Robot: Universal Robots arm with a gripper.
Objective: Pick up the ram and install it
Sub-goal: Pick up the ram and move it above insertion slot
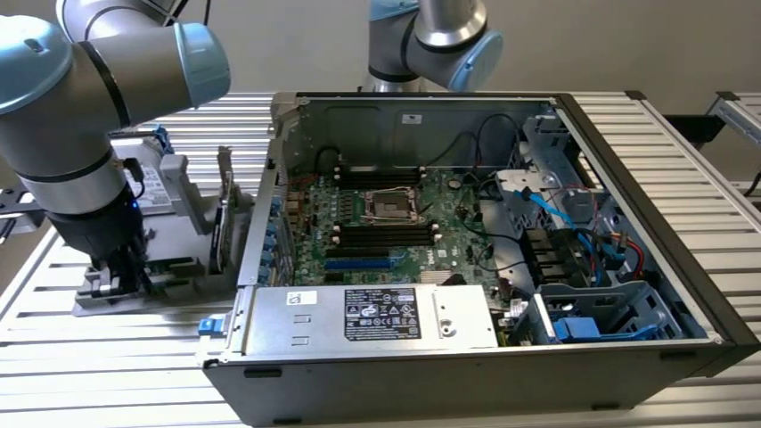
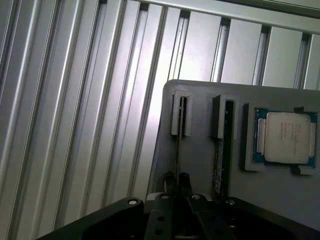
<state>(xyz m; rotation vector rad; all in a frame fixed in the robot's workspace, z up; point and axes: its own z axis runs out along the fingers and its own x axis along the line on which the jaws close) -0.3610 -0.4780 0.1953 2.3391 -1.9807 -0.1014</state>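
Observation:
The ram (image 2: 178, 135) stands on its edge in a slot of the grey holder (image 2: 200, 115), seen as a thin dark line. My gripper (image 2: 177, 180) is down over it, with one dark fingertip (image 2: 170, 179) pressed to each side of the stick, so it is shut on it. A second green stick (image 2: 219, 160) stands in the neighbouring slot. In the exterior view my gripper (image 1: 119, 276) reaches down onto the holder (image 1: 178, 285) at the exterior view's left, beside the open computer case (image 1: 642, 178).
A square silver processor chip (image 2: 287, 137) lies in the holder beyond the second stick. The case holds the motherboard (image 1: 470, 209) with black memory slots (image 1: 380, 234), a power supply (image 1: 369, 316) in front and cables at the exterior view's right. Another arm (image 1: 434, 36) stands behind. The table (image 2: 75, 100) is slatted aluminium.

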